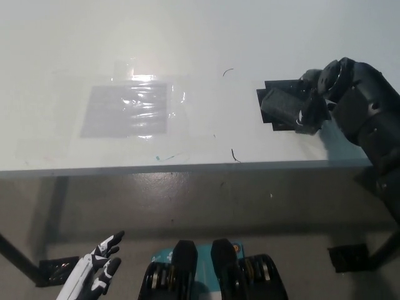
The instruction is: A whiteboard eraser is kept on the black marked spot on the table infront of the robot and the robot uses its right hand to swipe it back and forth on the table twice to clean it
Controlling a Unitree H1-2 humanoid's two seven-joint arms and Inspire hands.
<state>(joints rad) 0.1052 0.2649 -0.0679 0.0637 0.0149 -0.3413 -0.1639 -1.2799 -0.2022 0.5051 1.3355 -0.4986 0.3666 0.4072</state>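
Reaching for the eraser (284, 106), the black right hand (319, 94) has its fingers curled over the far-right end, presumably for control while wiping. The eraser lies on the black marked spot (270, 89) of the table (200, 37). The white left hand (100, 265) hangs below the table edge, fingers spread, empty. No containers present.

White table (187, 37), taped clear sheet (128, 109), black marked spot (270, 87), eraser (282, 105) on it
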